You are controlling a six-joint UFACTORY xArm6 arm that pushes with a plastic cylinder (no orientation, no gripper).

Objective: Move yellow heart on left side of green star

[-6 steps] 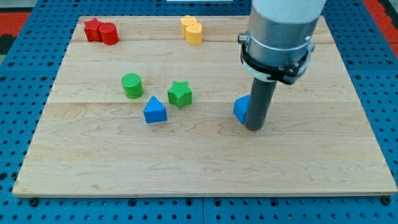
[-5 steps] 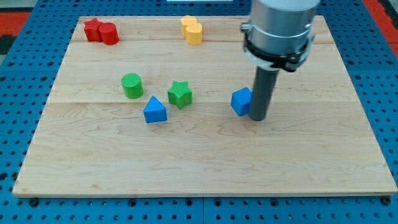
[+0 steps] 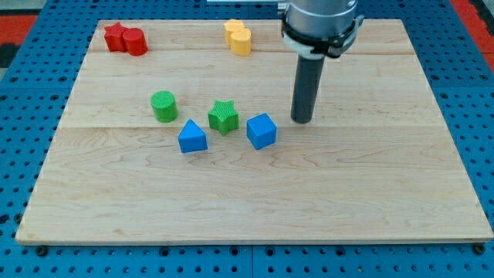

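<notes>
A pale wooden board (image 3: 255, 201) is seen lying on a blue pegboard surface (image 3: 23, 116), and most of the view is filled by it. From the view's top, a grey cylindrical arm housing (image 3: 318, 23) is lowered over the far right part of the board, and a straight dark rod (image 3: 304, 85) is carried beneath it. No claw is fitted, so nothing is clenched or grasped; my tip (image 3: 302, 121) is set on bare wood, near the blue cube (image 3: 262, 130) and to its right, with a clear gap between them.

The blue cube is placed just right of the green star (image 3: 223, 116), apart from it. A blue triangular block (image 3: 192, 137) is found just left of the star and slightly nearer, and a green cylinder (image 3: 164, 106) is seen further left, a little farther back.

The yellow heart (image 3: 241, 41) is located at the far edge of the board, well apart from the green star and to the left of the rod. A second yellow block (image 3: 232, 29), whose shape cannot be made out, is touched by it on its far left side. At the far left corner, a red star (image 3: 116, 35) and a red cylinder (image 3: 136, 42) are pressed together.
</notes>
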